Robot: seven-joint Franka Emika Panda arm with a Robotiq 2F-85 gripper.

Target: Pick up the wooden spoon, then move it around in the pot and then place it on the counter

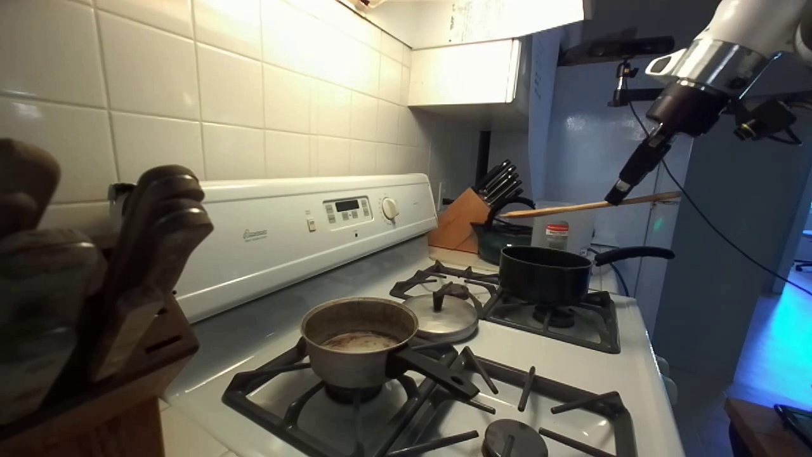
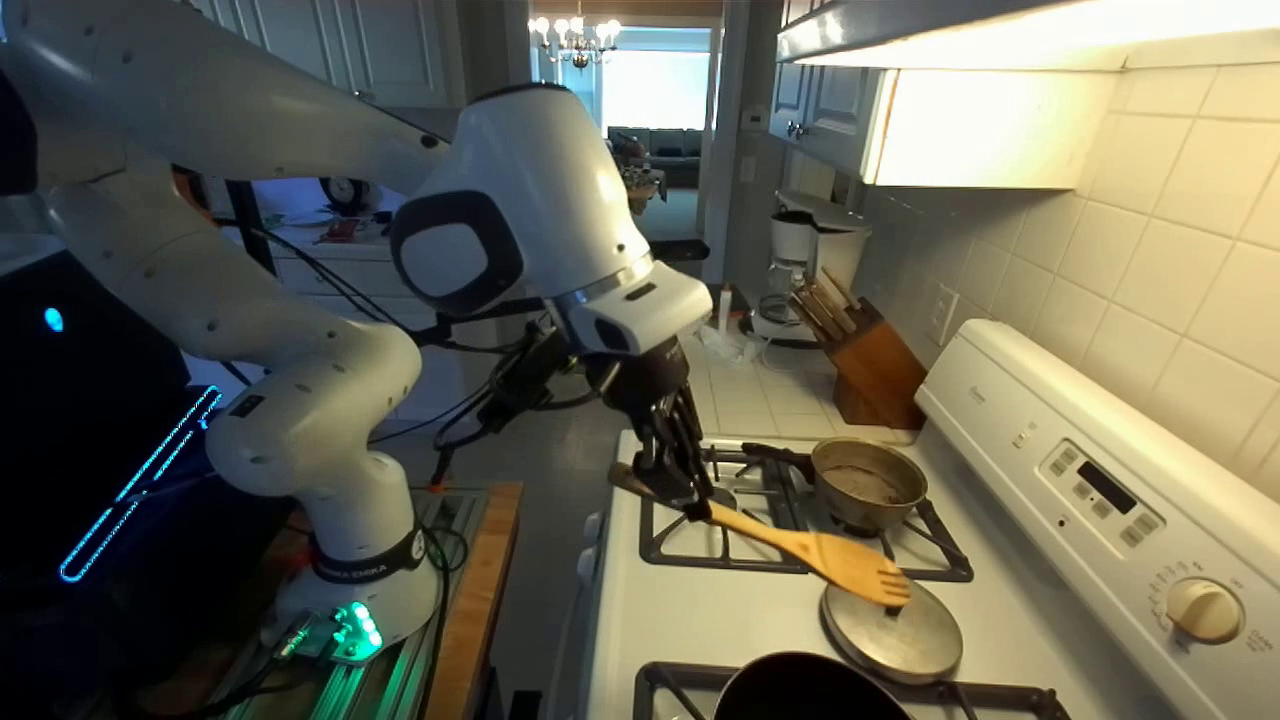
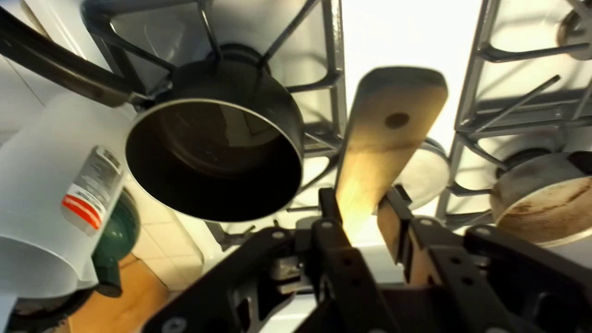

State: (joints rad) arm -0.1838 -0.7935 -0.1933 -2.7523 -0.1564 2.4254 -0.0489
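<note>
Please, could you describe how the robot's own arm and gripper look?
The gripper is black, with slim jointed fingers. The arm is white, with rounded segments and a silvery section near the gripper. Black cables run beside it. Low down, a black band carries white lettering ending in EMIKA; green lights glow below.

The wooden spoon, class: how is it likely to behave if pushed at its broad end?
The wooden spoon is probably stiff, showing no sag beyond the claw. Pushed there, it could swivel, as only the handle is pinched. Its slim wooden build suggests little weight for its length.
</note>
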